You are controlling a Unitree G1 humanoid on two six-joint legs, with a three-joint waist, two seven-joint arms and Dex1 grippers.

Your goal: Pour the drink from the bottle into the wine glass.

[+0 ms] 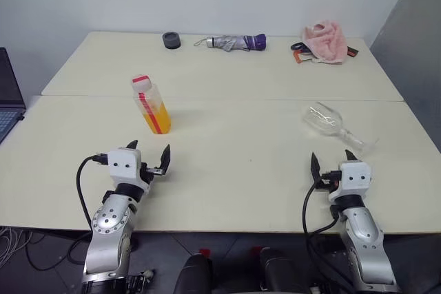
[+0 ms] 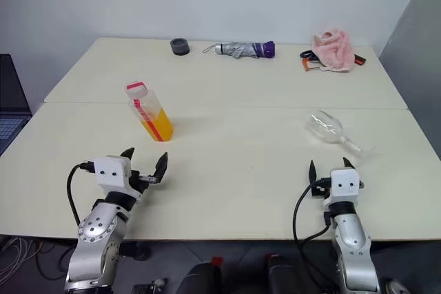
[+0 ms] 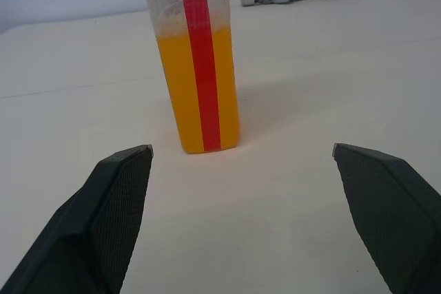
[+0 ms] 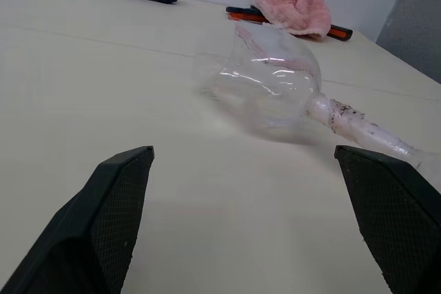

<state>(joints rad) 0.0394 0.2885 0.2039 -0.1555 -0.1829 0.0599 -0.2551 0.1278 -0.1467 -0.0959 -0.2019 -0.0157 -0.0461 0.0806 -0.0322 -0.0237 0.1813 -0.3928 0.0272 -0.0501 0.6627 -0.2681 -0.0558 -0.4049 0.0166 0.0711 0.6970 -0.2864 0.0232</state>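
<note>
A: Left gripper [image 1: 149, 159] is hovering over the table's [image 1: 234, 191] near edge with fingers spread wide, gripping nothing. Bottle [image 1: 151, 105] is standing upright just ahead of it, cap on, drink [image 3: 196, 87] filling about the lower half.

B: So it's lining up for the grab?

A: I'd say so. Bottle is sitting left of centre between the fingers, so nudge left first, then close on the flat sides below the cap.

B: And the right side?

A: Right gripper [image 1: 333, 165] is also hanging released near the front edge. Glass [image 1: 331, 122] is lying on its side ahead of it, toward the right edge, bowl pointing inward and stem toward the right edge.

B: Needs standing up before pouring.

A: Yes. Take it by the bowl, not the thin stem, I'd judge; it's likely rolling otherwise. Cap is looking screwed on too.
</note>
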